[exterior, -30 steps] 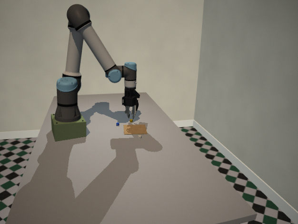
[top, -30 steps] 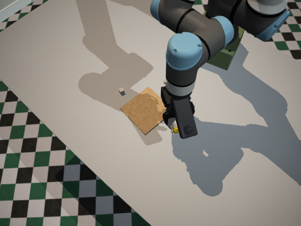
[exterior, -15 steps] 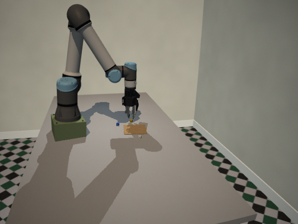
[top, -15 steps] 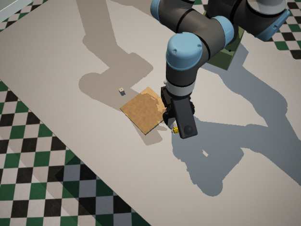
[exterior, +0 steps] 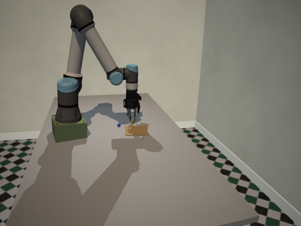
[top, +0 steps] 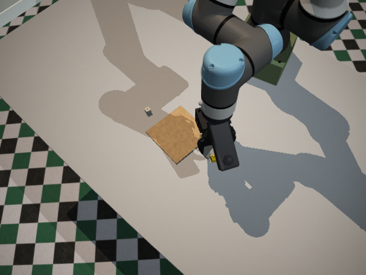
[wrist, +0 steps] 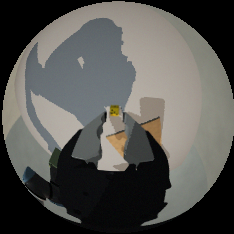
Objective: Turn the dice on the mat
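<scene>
We see the yellow die (top: 213, 158) (exterior: 132, 121) (wrist: 114, 110) off the mat (top: 174, 136) (exterior: 139, 131) (wrist: 154, 131), at the fingertips of the gripper (top: 210, 156) (exterior: 132, 119) (wrist: 114, 112) — narrowly parted, though we can't tell if they grip it. A cube, it has no long axis; its pips are too small for us to read. The mat is square, mottled tan. We count three dice, with blue (exterior: 119, 125) and white (top: 148, 110) (exterior: 141, 137) also off it.
</scene>
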Robot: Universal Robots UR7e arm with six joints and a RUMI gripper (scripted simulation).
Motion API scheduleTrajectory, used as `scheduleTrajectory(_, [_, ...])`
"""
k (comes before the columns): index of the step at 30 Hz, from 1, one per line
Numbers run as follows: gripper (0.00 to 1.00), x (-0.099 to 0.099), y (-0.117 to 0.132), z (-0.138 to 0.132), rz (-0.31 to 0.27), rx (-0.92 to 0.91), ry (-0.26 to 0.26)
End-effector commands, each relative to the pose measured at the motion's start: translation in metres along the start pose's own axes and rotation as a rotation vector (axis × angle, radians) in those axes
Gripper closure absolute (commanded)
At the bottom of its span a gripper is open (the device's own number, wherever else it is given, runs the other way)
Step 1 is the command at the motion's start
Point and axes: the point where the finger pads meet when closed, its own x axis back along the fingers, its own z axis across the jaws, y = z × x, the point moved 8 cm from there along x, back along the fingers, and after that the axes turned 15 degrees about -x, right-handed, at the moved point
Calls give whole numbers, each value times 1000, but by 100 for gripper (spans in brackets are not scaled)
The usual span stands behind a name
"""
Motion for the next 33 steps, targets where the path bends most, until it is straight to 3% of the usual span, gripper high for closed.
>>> scheduleTrajectory(1, [82, -9, 1, -2, -2, 1, -1])
scheduleTrajectory(33, [82, -12, 1, -2, -2, 1, -1])
